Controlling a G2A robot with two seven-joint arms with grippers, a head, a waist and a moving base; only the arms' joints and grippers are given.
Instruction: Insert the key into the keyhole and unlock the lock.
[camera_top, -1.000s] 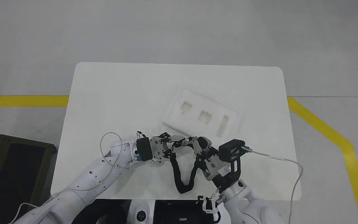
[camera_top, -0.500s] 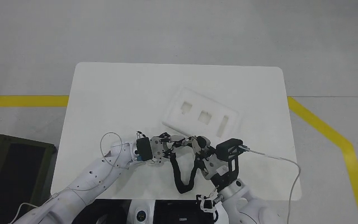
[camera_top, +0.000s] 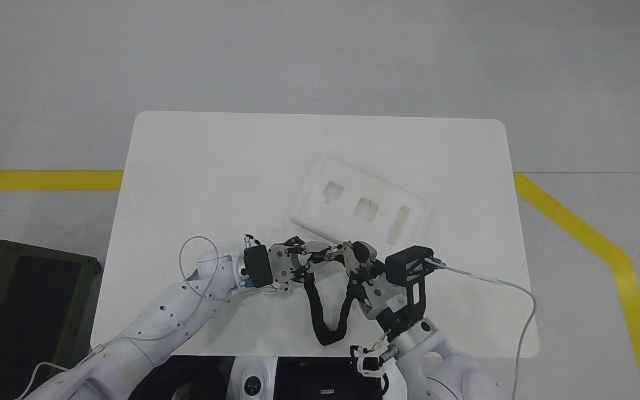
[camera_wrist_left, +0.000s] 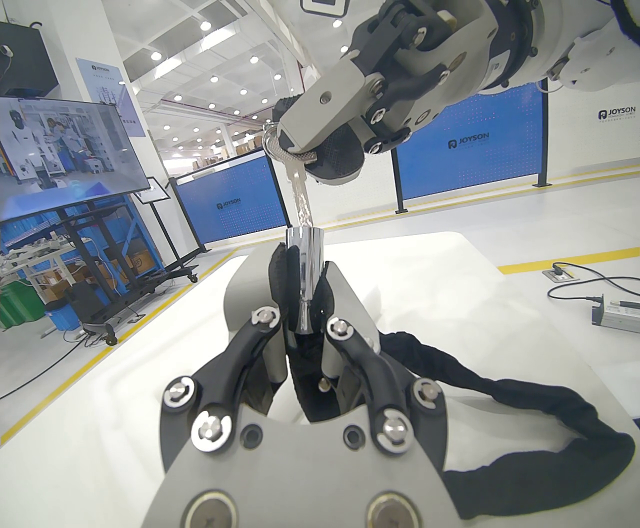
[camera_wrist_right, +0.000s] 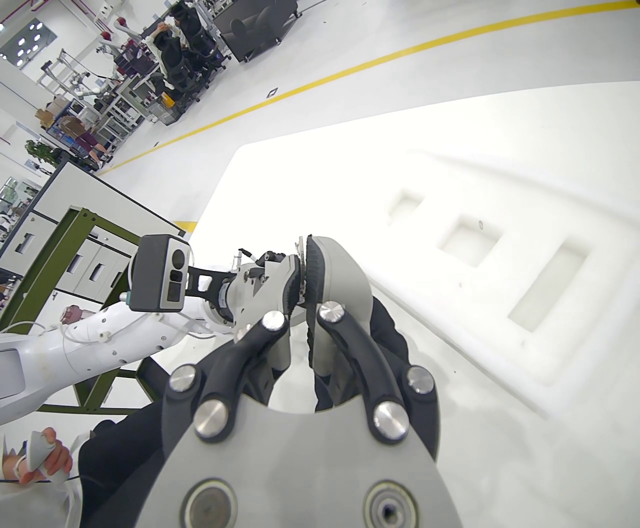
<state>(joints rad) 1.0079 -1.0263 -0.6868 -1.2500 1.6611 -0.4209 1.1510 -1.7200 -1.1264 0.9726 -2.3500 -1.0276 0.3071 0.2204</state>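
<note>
On the robot's side of the tray, high above the bench, the left tool is clenched on the lock. The key, tip at the lock's chrome end, is gripped by the right tool.

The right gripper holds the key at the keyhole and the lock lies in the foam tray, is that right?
No: the lock is clamped in the left gripper, not in the tray, as the left wrist view shows. The right gripper does hold the key at the keyhole.
</note>
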